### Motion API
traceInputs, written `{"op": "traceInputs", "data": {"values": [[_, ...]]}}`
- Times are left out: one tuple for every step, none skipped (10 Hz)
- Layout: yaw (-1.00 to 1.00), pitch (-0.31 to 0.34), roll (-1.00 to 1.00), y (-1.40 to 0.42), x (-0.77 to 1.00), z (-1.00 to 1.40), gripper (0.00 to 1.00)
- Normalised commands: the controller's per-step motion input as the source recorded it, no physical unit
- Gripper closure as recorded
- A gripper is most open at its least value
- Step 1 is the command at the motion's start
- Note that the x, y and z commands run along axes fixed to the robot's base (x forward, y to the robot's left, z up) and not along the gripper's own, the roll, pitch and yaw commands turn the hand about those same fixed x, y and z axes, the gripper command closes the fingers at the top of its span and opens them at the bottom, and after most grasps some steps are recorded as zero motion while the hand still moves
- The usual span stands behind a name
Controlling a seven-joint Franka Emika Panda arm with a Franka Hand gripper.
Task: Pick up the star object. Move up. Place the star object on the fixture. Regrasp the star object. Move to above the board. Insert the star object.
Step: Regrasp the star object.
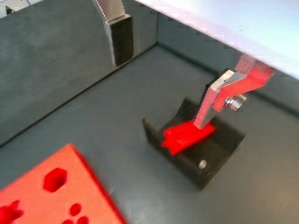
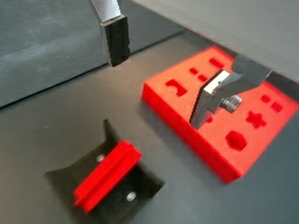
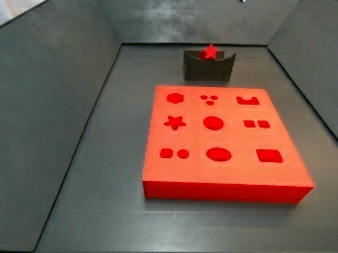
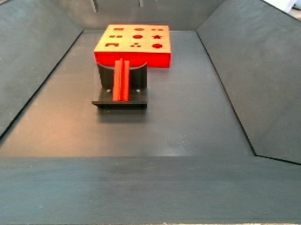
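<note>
- Resting at a slant in the fixture, the star object sits free, presumably parked there so it can be regrasped at a better angle.
- Above it in both wrist views, the gripper hangs with its fingers apart and nothing between them, clear of the star object.
- Beside the fixture lies the red board, its star-shaped hole unfilled, so insertion remains.

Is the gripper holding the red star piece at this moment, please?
No: the star piece rests on the fixture, while the gripper hangs above it with nothing between its fingers.
</note>
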Motion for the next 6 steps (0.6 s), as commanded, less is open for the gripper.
{"op": "traceInputs", "data": {"values": [[0.02, 0.014, 1.00, -0.02, -0.02, 0.01, 0.00], [0.02, 0.012, 1.00, -0.02, -0.01, 0.01, 0.00], [0.02, 0.012, 1.00, -0.02, -0.02, 0.00, 0.00], [0.02, 0.018, 1.00, -0.02, -0.01, 0.01, 0.00], [0.02, 0.022, 1.00, -0.02, -0.01, 0.01, 0.00], [0.02, 0.029, 1.00, -0.02, 0.01, 0.00, 0.00]]}}
